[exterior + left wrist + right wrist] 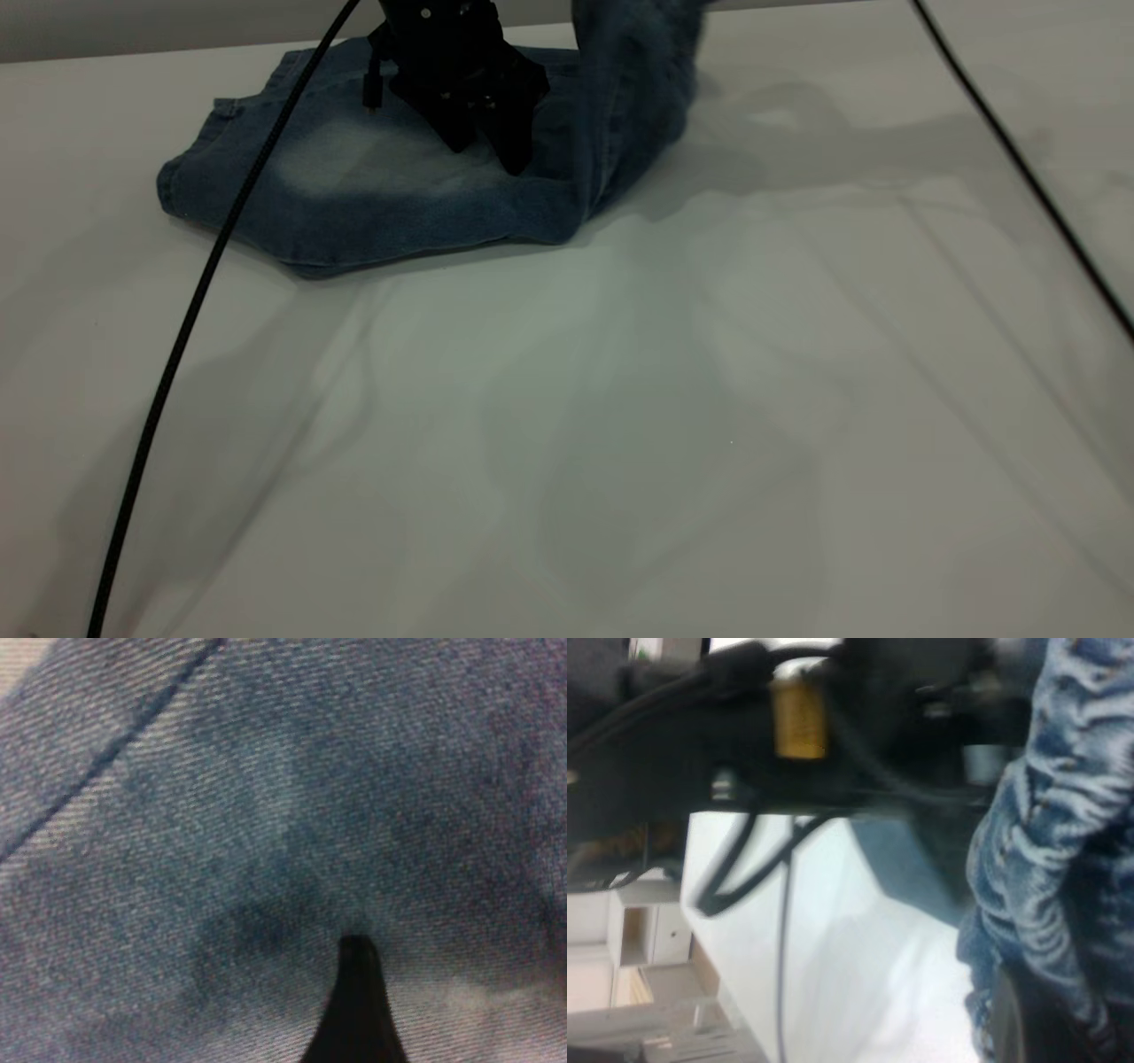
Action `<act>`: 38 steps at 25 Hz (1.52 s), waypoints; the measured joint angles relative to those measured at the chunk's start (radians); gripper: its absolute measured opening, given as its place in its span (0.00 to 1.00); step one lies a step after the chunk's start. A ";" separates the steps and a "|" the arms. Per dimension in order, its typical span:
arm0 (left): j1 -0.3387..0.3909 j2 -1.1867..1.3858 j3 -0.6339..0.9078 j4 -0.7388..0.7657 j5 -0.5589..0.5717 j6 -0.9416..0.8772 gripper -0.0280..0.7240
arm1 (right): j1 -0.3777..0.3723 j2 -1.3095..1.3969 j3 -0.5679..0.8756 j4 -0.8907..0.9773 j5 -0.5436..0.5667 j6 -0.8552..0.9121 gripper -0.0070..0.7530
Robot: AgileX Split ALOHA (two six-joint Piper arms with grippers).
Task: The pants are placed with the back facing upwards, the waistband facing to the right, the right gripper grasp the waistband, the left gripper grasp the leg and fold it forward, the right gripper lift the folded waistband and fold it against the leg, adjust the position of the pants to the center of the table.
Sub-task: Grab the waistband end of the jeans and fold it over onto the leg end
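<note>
The pants (372, 190) lie folded at the far side of the table (620, 425), with a pale faded patch facing up. The leg is in view on the table. My left gripper (487, 155) points down onto the denim beside the patch, fingers wide apart, holding nothing. In the left wrist view one black fingertip (356, 992) rests against the denim (266, 833). The right end of the pants rises off the table (638, 80) and leaves the picture at the top. In the right wrist view my right gripper (1045, 1023) is shut on the ruffled waistband (1063, 815), held in the air.
A black cable (204, 283) hangs across the left of the exterior view, crossing the pants. A second cable (1019, 159) runs down the right. The left arm (833, 744) shows in the right wrist view. Bare tabletop lies in front of the pants.
</note>
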 joint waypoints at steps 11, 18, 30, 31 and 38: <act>0.001 -0.004 -0.144 0.127 0.178 0.000 0.72 | 0.027 0.001 -0.040 -0.006 -0.003 0.034 0.08; 0.060 -0.007 -0.253 0.154 0.172 -0.032 0.72 | 0.027 0.001 -0.040 -0.006 -0.001 0.036 0.08; 0.157 0.027 -0.249 0.145 0.171 -0.095 0.72 | 0.027 0.001 -0.040 0.000 -0.003 0.042 0.08; 0.161 0.034 -0.249 0.145 0.172 -0.095 0.72 | 0.027 0.001 -0.040 -0.001 -0.003 0.042 0.08; 0.178 0.078 -0.249 0.150 0.169 -0.100 0.72 | 0.027 0.001 -0.040 0.002 -0.003 0.042 0.08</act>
